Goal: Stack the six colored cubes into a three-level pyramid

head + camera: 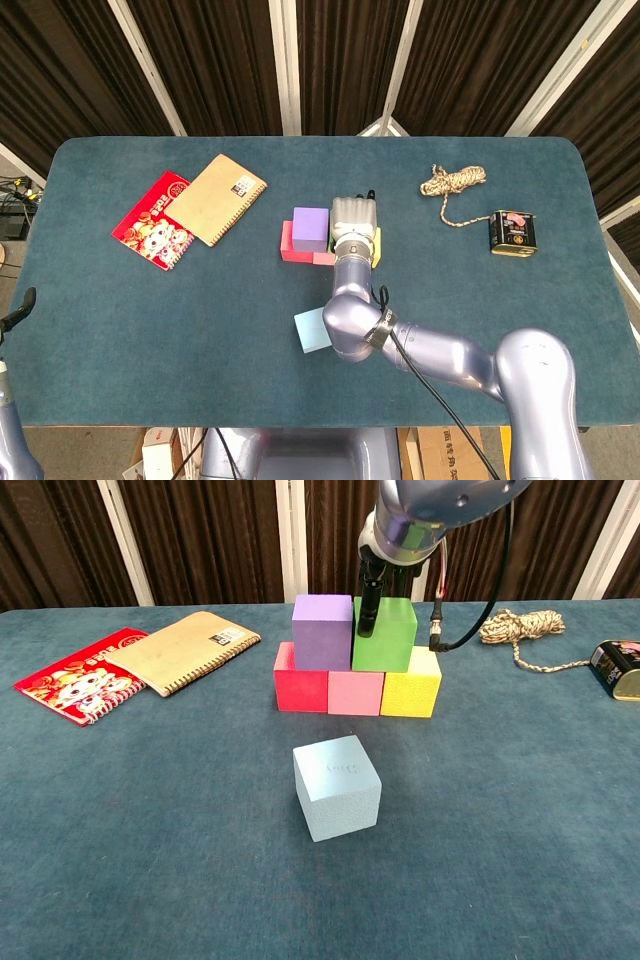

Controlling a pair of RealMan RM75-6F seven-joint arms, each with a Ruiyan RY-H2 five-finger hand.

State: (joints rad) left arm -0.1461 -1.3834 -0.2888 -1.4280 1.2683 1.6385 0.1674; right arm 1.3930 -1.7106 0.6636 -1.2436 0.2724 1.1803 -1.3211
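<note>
**Seating the green cube, light blue one left for the cap**

Your right hand (372,605) is at the green cube (385,635), which sits on the second level beside the purple cube (322,631). One dark finger (369,608) runs down the green cube's front face near the seam with the purple. The rest of the hand is hidden behind the wrist in both views, so I cannot tell whether it is clamped on the cube or just resting against it.

Below the hand: red cube (300,688), pink cube (356,692), yellow cube (410,689), in a row and touching. The green one straddles pink and yellow.

The light blue cube (337,786) lies well short of the hand, on the table (150,810), nearer the robot, by itself.

Left hand (20,303): only a dark tip shows at the frame edge, state unknown.

Handling, my read:
- Cubes look like matte foam, so light, slightly soft, good friction. No breakage risk.
- Light means a nudge shifts the stack. Spread the fingers fully before lifting off green.
- Take the light blue by two opposite side faces, mid-height or higher. Keep the bottom face free for seating.
- It sits slightly rotated relative to the stack, so square it up before setting it across the purple/green seam.
</note>
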